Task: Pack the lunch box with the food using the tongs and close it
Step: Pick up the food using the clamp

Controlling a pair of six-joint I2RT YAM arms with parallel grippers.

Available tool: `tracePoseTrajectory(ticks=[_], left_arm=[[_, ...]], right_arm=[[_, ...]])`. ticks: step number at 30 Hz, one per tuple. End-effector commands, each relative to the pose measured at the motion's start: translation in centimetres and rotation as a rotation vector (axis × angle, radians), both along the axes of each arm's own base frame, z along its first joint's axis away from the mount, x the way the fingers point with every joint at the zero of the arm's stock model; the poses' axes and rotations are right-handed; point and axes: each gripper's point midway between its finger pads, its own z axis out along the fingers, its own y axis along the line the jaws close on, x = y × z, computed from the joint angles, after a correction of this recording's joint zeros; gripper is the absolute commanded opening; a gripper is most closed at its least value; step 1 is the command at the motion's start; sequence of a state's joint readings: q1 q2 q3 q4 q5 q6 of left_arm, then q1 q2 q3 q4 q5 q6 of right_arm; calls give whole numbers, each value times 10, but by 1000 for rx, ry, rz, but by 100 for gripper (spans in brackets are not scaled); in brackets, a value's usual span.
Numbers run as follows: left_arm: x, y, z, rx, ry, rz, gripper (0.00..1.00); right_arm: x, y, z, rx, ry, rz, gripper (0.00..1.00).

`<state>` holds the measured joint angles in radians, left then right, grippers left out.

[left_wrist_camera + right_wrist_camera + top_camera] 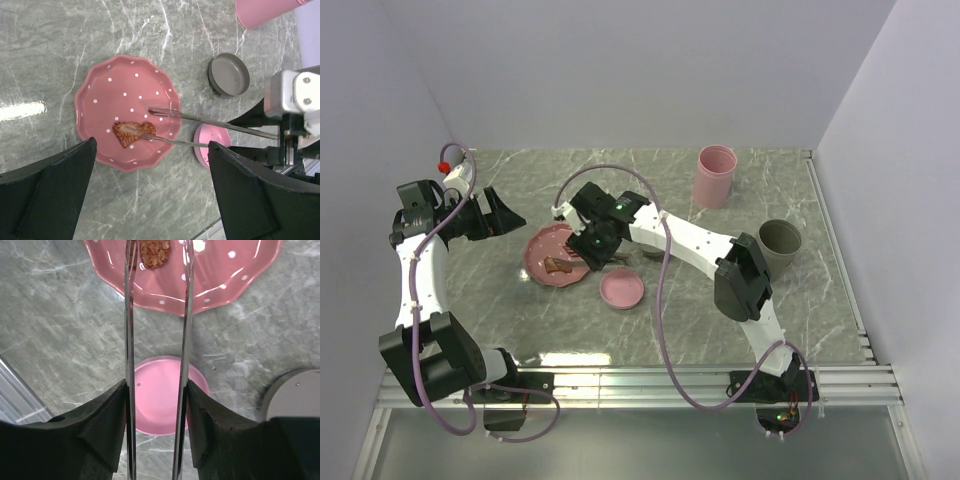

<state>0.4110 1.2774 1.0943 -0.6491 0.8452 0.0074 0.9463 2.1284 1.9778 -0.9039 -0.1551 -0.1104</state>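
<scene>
Fingers [107, 420] of the right gripper [156, 410], matte black and wedge-shaped, press from both sides on the tongs [186, 315], grasping them with the jaws about half closed; each slender polished metal arm lies flat against the inner face of one finger. The two arms run straight out ahead of this gripper, a narrow gap between them. Directly below them, just past the fingertips, sits a small pink round dish [156, 390], smooth and shallow, on the grey-green marble-patterned table [60, 330]. A grey round lid [295, 397] lies off to the gripper's side. Farther out the tong tips reach over a pink plate [125, 95] with a scalloped rim and white dots. One piece of food [132, 133] rests on it, brown-orange, rough and crusty, roughly heart-shaped, lying between the tips and appearing to touch one of them. Beyond the plate the left gripper [500, 214] hangs above the table with its jaws spread wide, grasping nothing. A tall pink cup [715, 176] and a grey cup [780, 245] stand well apart from both grippers.
</scene>
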Motion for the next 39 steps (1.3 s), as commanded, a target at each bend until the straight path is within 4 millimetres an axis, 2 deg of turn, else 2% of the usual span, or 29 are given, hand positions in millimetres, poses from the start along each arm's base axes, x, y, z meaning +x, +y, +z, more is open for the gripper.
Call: tracePoseTrajectory(ticks=[1, 12, 21, 34, 39], left_arm=[[1, -2, 18, 12, -70, -23, 99], [1, -1, 19, 15, -70, -20, 100], [1, -2, 17, 12, -67, -22, 99], [2, -2, 18, 11, -70, -24, 99], [2, -2, 17, 8, -65, -24, 99]], right_arm=[[1, 1, 41, 93, -41, 29, 55], [-2, 4, 25, 68, -14, 69, 57], [5, -4, 9, -1, -71, 72, 56], [-5, 2, 4, -15, -80, 111, 56], [-4, 2, 4, -21, -76, 116, 50]])
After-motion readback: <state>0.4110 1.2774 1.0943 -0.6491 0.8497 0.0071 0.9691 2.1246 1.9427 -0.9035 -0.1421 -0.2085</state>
